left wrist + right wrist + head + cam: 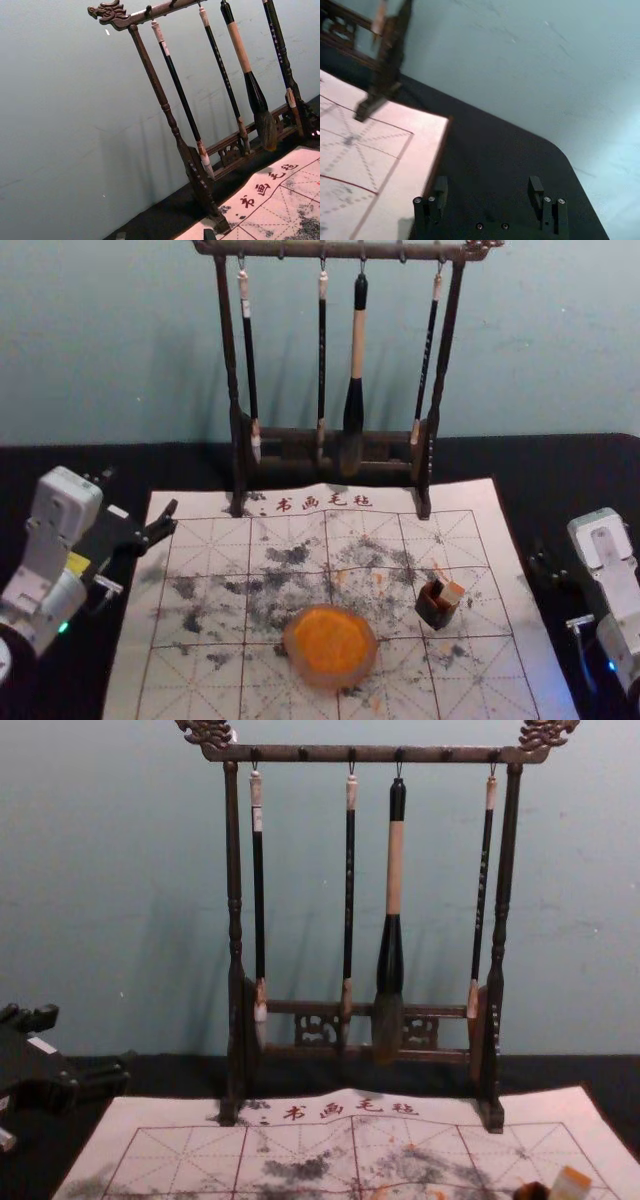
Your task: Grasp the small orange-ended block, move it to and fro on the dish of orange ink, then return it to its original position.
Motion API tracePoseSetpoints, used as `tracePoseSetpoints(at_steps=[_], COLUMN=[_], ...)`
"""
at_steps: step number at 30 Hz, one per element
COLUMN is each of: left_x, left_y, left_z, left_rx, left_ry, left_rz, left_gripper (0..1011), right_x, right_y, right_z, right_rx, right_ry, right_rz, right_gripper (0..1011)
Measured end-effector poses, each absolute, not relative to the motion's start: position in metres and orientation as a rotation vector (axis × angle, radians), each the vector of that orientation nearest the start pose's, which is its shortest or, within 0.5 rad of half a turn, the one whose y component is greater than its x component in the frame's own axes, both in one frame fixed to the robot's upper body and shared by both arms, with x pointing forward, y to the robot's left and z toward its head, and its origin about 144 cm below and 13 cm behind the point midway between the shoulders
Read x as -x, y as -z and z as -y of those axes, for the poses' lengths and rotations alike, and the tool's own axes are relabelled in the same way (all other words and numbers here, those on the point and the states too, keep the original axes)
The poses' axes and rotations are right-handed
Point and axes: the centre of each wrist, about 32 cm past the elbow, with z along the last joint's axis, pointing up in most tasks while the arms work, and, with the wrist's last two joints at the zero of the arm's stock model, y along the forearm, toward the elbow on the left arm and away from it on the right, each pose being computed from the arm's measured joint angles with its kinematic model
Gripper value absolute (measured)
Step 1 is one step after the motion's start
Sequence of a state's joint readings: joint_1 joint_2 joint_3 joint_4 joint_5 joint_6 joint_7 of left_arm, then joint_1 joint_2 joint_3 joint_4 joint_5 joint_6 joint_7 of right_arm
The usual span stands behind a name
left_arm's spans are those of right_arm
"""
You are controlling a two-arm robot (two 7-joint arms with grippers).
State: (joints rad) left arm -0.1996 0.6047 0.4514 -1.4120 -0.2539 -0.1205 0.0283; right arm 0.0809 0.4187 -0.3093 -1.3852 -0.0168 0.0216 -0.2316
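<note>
Grasp of the orange-ended block [453, 593], seen in a pot [435, 613] right of the dish [330, 678], is judged pending, to be reached by the right gripper [487, 187], fingers spread farther right; left gripper [165, 235], also spread, is parked left of the dish.

Brush rack [320, 754] in all four views

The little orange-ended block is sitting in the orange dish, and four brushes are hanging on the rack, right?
Not quite: the head view shows the block in the dark pot beside the dish. Four brushes do hang on the rack.
</note>
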Motion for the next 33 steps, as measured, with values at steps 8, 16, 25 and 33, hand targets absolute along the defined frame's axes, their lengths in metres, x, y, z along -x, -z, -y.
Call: tracePoseSetpoints(at_steps=[8,16,25,33], left_x=[-0.4886,-0.4886,-0.4886,-0.4886], left_y=[-1.1398,-1.1398,-1.1398,-1.1398], left_z=[-0.3097,-0.3097,-0.3097,-0.3097], left_rx=[-0.304,-0.304,-0.304,-0.304], left_ry=[-1.248,-1.248,-1.248,-1.248], left_rz=[0.285,0.285,0.285,0.285], left_gripper=[1001,1001,1001,1001], right_x=[-0.4648,-0.4653,-0.4656,-0.4658], right_y=[-1.0989,-1.1005,-1.1013,-1.1018], right_z=[0.2843,0.2840,0.2840,0.2838], right_rx=[0.487,0.483,0.480,0.478], right_ry=[1.529,1.518,1.513,1.510], right_rz=[0.270,0.274,0.276,0.276], right_gripper=[1000,1000,1000,1000])
